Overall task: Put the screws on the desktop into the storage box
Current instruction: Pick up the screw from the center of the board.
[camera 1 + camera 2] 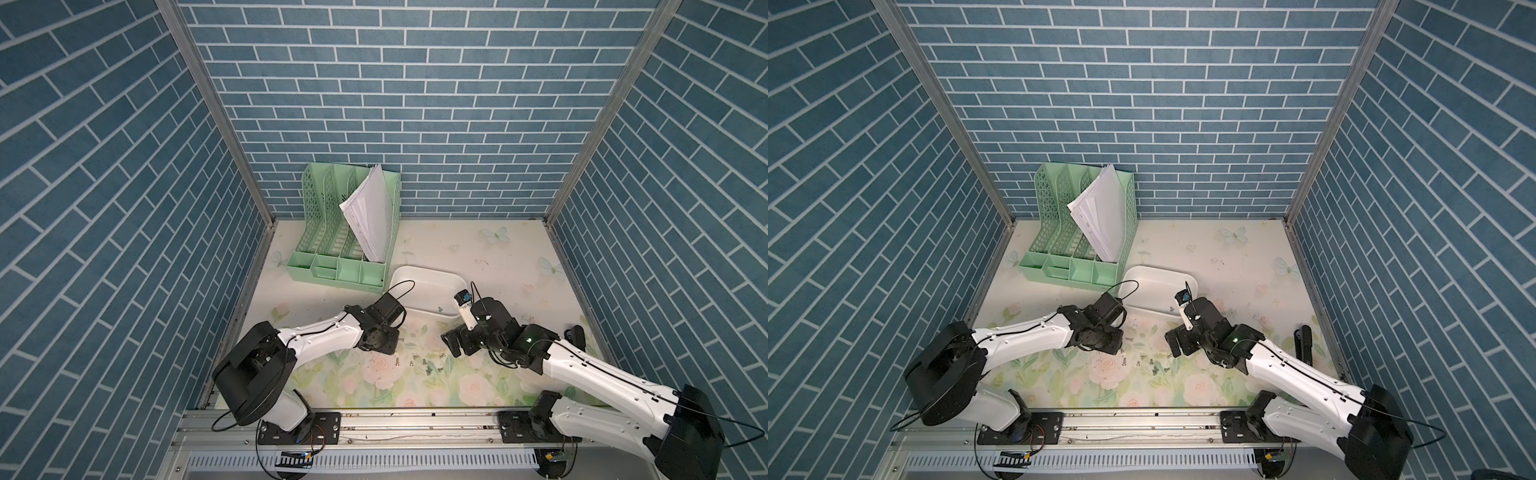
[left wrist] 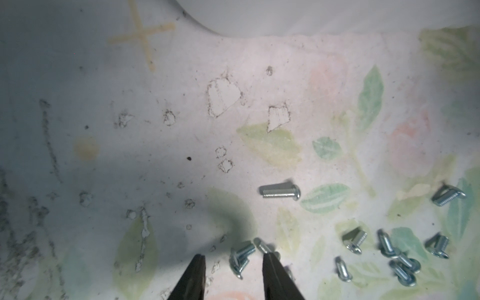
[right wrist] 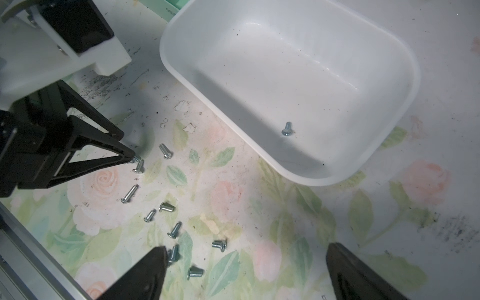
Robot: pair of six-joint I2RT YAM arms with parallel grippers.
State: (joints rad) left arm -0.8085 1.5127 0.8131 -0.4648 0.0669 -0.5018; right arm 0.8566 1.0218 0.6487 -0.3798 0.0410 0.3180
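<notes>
Several small silver screws (image 1: 419,363) lie scattered on the flowered desktop (image 1: 490,253) between my two arms. The white storage box (image 1: 424,271) stands just behind them, with one screw (image 3: 286,129) inside it. My left gripper (image 2: 233,255) is down at the desktop with its jaws partly apart. A screw (image 2: 242,255) lies in the gap between them, clear of the finger on one side. Its fingertips (image 3: 129,155) show in the right wrist view at the edge of the scatter. My right gripper (image 3: 246,246) hangs wide open above the screws (image 3: 171,231), holding nothing.
A mint-green file rack (image 1: 332,249) with white papers stands at the back left, close to the box. Blue brick walls close in three sides. An aluminium rail (image 1: 415,419) runs along the front edge. Dark scuff marks (image 2: 223,100) speckle the desktop.
</notes>
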